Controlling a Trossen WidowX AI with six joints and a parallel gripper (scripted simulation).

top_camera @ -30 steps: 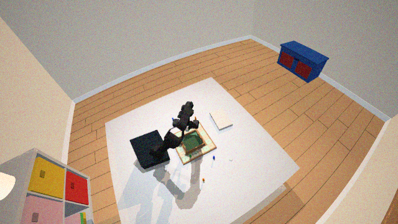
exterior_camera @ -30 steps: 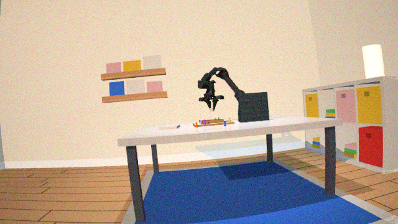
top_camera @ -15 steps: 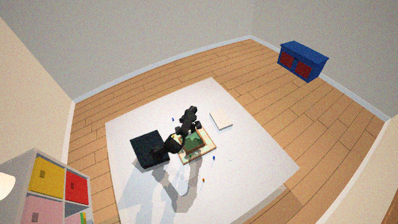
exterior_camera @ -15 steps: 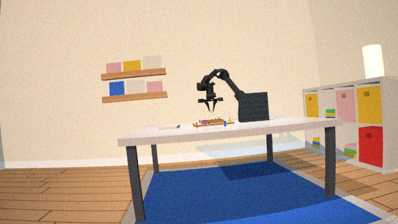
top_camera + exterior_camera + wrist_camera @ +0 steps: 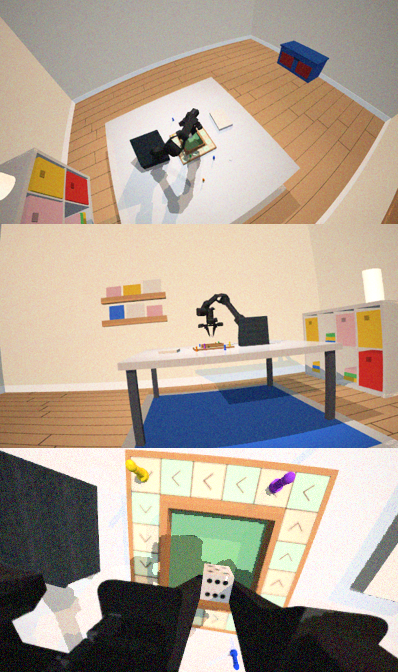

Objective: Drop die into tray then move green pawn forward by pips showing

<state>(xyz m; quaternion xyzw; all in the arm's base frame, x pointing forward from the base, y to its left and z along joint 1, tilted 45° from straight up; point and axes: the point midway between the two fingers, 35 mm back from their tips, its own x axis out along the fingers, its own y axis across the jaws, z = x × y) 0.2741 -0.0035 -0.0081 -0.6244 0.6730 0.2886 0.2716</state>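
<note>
My gripper [image 5: 215,581] [image 5: 211,336] is shut on the white die [image 5: 216,584], which shows six pips on the side facing the wrist camera. It holds the die above the tray [image 5: 220,505] [image 5: 212,345], a wooden frame with a green floor in the middle of the board [image 5: 207,480] [image 5: 214,349]. Arrows mark the board's squares. The green pawn [image 5: 190,155] [image 5: 218,342] stands on the board's near side in the top view; in the wrist view it does not show. A yellow pawn [image 5: 137,471] and a purple pawn [image 5: 282,482] stand on the board's track.
A large black box [image 5: 149,149] [image 5: 253,330] [image 5: 50,528] stands beside the board at the arm's base. A pale flat block [image 5: 221,119] [image 5: 168,351] lies on the other side. Two blue pawns, one here [image 5: 214,158] and another [image 5: 173,119], and an orange pawn [image 5: 203,180] stand off the board.
</note>
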